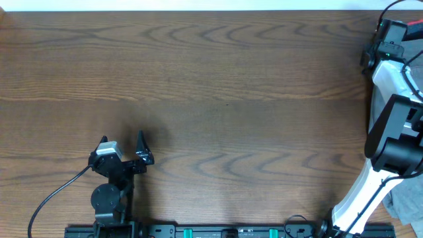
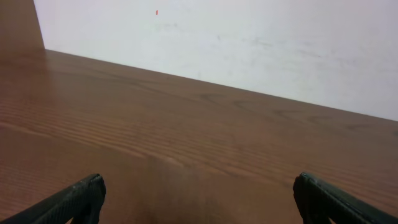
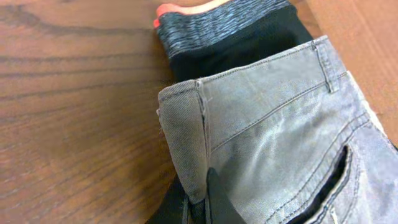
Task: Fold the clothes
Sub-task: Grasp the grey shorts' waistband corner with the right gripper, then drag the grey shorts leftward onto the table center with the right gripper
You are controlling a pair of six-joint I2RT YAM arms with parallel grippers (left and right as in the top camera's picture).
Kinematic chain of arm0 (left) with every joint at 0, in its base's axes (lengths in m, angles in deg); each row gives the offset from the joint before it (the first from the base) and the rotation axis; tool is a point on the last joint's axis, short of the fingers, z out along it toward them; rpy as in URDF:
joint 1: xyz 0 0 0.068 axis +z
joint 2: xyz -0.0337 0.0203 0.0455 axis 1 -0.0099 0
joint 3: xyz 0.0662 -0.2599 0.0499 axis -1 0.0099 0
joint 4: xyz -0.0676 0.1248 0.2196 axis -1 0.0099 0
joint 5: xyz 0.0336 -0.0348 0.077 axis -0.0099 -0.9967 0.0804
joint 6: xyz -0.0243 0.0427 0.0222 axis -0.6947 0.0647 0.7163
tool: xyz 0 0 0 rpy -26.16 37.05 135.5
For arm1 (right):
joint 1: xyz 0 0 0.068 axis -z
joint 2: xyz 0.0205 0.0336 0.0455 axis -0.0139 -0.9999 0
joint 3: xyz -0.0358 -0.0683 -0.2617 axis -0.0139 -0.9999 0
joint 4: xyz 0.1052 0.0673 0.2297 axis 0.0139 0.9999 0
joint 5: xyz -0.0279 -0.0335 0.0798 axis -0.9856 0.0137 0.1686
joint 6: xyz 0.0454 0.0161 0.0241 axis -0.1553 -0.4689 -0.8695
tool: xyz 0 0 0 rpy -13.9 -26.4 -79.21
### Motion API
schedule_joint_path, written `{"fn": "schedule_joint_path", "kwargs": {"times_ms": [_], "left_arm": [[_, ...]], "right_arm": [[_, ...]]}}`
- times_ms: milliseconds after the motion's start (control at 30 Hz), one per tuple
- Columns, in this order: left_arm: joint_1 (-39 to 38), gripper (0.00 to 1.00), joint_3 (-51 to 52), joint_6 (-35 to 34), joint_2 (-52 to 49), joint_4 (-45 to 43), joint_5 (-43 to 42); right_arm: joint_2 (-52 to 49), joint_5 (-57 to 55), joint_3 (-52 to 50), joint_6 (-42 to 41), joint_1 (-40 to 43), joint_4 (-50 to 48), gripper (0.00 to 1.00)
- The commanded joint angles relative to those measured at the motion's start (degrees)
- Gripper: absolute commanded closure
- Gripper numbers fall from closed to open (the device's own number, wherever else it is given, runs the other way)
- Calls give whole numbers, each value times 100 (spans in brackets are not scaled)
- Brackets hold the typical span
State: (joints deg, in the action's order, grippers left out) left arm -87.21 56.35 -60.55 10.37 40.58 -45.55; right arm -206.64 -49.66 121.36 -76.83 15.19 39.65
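Note:
In the right wrist view, grey-green shorts [image 3: 280, 124] with a stitched waistband, a belt loop and a pocket slit lie over the wood table's edge. My right gripper [image 3: 198, 199] is shut on a folded corner of the shorts, with one dark finger [image 3: 216, 190] lying on top of the cloth. In the overhead view the right arm [image 1: 390, 86] runs up the table's right edge and its jaws show near the top. My left gripper [image 1: 122, 139] sits near the front left of the table and is open [image 2: 199, 196], with only bare wood between its fingers.
Under the shorts lies a black garment [image 3: 236, 53] with a heathered grey band and a coral edge [image 3: 186, 9]. A tan surface [image 3: 367, 43] lies beyond them. Grey cloth [image 1: 404, 206] shows at the overhead's bottom right corner. A cable [image 1: 56, 192] trails from the left arm.

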Motion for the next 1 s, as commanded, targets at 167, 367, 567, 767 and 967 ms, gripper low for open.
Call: {"fn": "schedule_joint_path", "kwargs": {"times_ms": [167, 367, 567, 767, 967], "left_arm": [[24, 2, 109, 35, 31, 210, 92], [24, 2, 109, 35, 31, 208, 90], [24, 2, 109, 35, 31, 208, 92], [24, 2, 109, 35, 31, 208, 92], [24, 2, 109, 35, 31, 208, 92]], "right_arm": [[396, 109, 96, -39, -498, 50, 99], [444, 166, 96, -39, -914, 310, 99], [444, 358, 96, -63, -1353, 389, 99], [444, 1211, 96, -387, -1816, 588, 99], [433, 2186, 96, -601, -2363, 632, 99]]}}
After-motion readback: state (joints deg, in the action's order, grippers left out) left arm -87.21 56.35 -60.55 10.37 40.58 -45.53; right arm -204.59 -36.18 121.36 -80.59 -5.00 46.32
